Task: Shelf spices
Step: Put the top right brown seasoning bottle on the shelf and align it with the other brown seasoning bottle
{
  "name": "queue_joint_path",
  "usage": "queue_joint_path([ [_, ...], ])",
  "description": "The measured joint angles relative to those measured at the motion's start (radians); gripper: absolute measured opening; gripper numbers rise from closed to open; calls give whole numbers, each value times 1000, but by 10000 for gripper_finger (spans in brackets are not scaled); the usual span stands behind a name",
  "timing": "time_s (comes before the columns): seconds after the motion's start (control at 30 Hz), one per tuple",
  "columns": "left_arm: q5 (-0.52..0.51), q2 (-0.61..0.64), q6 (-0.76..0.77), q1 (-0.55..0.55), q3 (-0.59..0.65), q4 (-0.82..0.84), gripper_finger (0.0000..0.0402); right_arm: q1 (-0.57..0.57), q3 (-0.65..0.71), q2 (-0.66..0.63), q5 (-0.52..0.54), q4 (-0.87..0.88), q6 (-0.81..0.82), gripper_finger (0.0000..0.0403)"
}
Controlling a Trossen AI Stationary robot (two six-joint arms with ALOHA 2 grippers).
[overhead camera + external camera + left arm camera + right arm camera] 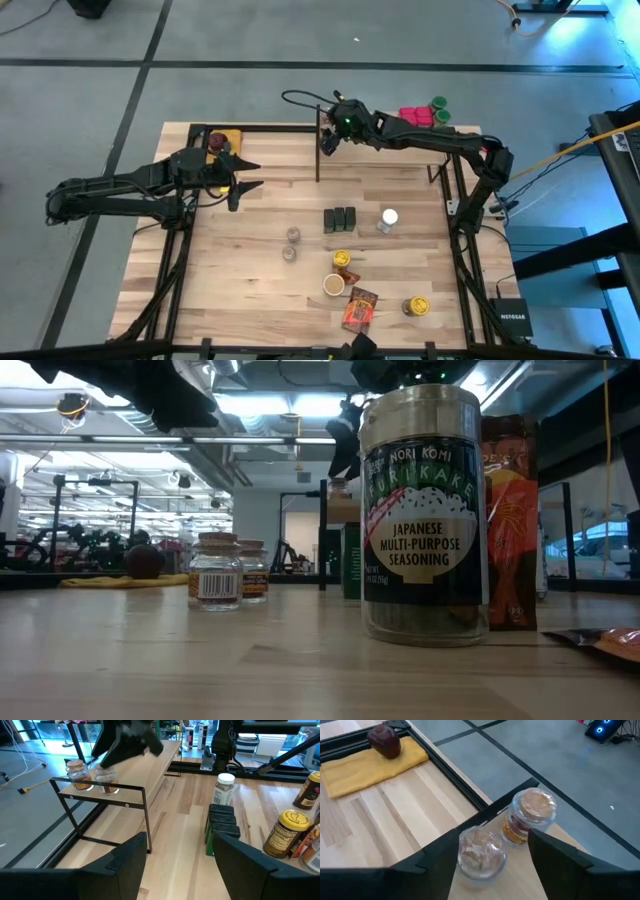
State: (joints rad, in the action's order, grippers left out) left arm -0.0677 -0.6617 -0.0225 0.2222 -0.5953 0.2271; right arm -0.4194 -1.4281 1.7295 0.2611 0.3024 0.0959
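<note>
Your right gripper point(485, 857) fingers sit apart around a tan-lidded glass jar point(481, 851) on the pale wood shelf point(555, 870); a second tan-lidded jar point(530, 815) stands just beyond. Left gripper point(180, 852) fingers apart, empty.

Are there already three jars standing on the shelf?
No. The left wrist view shows only two tan-lidded jars on the shelf, side by side at one end.

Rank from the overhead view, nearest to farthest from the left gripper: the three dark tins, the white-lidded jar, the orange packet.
1. Three dark rectangular tins, mid-table, nearest the left gripper.
2. White-lidded jar, just beyond them.
3. Orange packet, front edge.
</note>
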Motion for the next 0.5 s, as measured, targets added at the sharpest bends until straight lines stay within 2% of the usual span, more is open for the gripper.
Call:
queue_joint_path([
  [0.23, 0, 0, -3, 0, 0, 4, 219, 14, -1, -110, -2, 109, -8, 222],
  [0.37, 0, 0, -2, 0, 0, 4, 219, 39, 3, -109, 23, 236, -14, 213],
  [0.5, 0, 0, -1, 0, 0, 4, 219, 62, 57, -64, 42, 209, -23, 201],
])
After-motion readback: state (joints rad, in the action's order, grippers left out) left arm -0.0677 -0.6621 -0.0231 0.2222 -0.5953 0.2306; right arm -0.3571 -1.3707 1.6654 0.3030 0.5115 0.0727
